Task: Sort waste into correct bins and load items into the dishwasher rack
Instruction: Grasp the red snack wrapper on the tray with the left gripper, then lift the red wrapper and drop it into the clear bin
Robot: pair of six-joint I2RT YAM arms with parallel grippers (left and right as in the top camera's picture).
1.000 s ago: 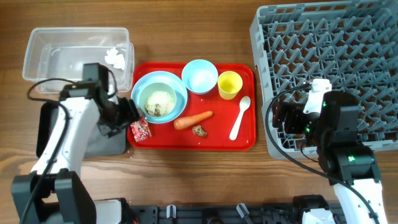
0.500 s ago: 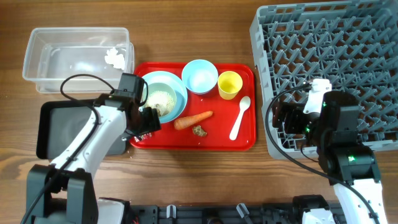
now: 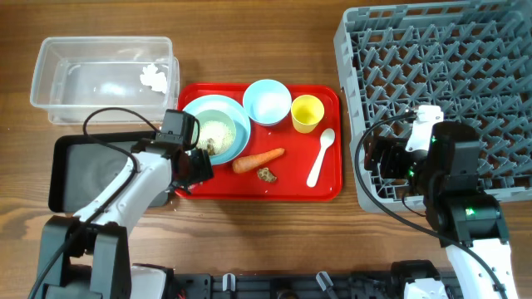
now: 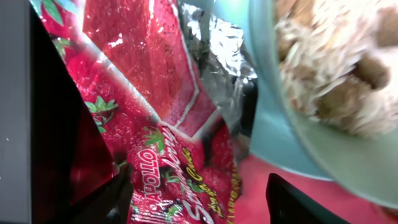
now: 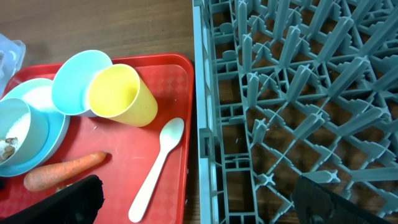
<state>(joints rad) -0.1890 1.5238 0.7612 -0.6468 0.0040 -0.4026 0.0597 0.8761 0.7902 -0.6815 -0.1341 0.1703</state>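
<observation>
1. Reaching the left gripper (image 4: pixel 193 199) down at the near-left corner of the red tray (image 3: pixel 328 189), spreading its fingers (image 4: pixel 87 180) wide on either side of the one red crinkled wrapper (image 4: pixel 168 124), straddling rather than pinching it.
2. Finding that wrapper lying on the red tray, just beside the one wide light-blue dish (image 3: pixel 189 112) and close to the black tray (image 3: pixel 75 174).
3. Counting two small bowls: one mint bowl (image 5: pixel 37 143) sitting inside the dish and carrying the white rice-like crumbs (image 3: pixel 214 133), and one pale blue bowl (image 3: pixel 267 101) lying empty between the dish and the yellow cup (image 3: pixel 307 112).
4. Counting one each of the rest on the red tray: the yellow cup standing upright, an orange carrot (image 3: pixel 258 159), a small brown scrap (image 3: pixel 267 174) just beside the carrot, and a white spoon (image 3: pixel 321 155) near the right rim.
5. Seeing one white crumpled tissue (image 3: pixel 153 77) resting inside the clear tub (image 3: pixel 50 75) at the far left, just beyond the black tray.
6. Holding the right gripper (image 5: pixel 199 205) over the near-left edge of the one grey dishwasher rack (image 3: pixel 432 50), fingers (image 5: pixel 62 202) spread apart and gripping nothing.
</observation>
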